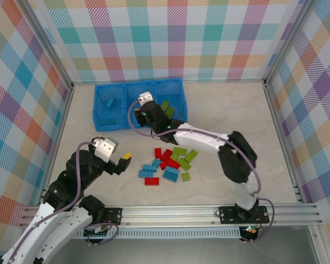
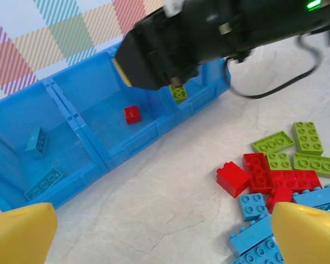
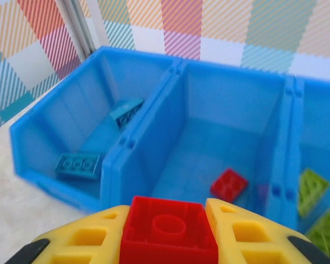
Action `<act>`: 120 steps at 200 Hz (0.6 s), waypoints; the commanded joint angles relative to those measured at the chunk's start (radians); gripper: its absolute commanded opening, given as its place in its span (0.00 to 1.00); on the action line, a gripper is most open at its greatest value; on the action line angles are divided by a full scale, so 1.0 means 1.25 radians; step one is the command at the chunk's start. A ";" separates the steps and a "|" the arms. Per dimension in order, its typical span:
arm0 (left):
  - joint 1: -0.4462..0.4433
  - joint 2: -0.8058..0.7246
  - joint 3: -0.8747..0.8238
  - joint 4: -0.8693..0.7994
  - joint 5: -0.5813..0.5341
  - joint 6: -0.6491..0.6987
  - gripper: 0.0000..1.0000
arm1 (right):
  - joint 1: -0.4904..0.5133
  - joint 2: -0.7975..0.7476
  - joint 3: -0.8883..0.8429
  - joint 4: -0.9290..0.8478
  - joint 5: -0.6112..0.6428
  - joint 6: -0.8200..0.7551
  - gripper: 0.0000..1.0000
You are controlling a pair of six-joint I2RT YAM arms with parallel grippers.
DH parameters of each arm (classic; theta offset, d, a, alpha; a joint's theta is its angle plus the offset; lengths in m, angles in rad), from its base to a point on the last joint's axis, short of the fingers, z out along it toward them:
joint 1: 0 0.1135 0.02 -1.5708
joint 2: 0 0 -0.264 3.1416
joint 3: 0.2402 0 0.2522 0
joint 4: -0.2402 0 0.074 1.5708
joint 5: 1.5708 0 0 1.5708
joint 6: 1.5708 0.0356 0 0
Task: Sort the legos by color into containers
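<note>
Right gripper grips a red brick just before the blue tray, facing the middle compartment where a lone red piece lies. Light-blue bricks sit in the left compartment and green bricks in the right. Left gripper, fingers spread and empty, hangs by the loose pile, with the right arm blocking the tray's far end.

A robot test lab, checkered walls in many colors, pale stone-look table, two robot arms bolted to a metal rail
</note>
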 commanded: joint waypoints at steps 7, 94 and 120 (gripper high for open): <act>0.008 -0.011 -0.013 0.034 -0.031 0.006 1.00 | -0.024 0.126 0.134 -0.039 0.009 -0.108 0.09; 0.010 0.005 -0.015 0.037 -0.043 0.004 1.00 | -0.043 0.229 0.244 -0.133 -0.081 -0.089 0.37; 0.011 0.007 -0.015 0.039 -0.040 0.004 1.00 | -0.043 0.188 0.227 -0.132 -0.092 -0.079 0.48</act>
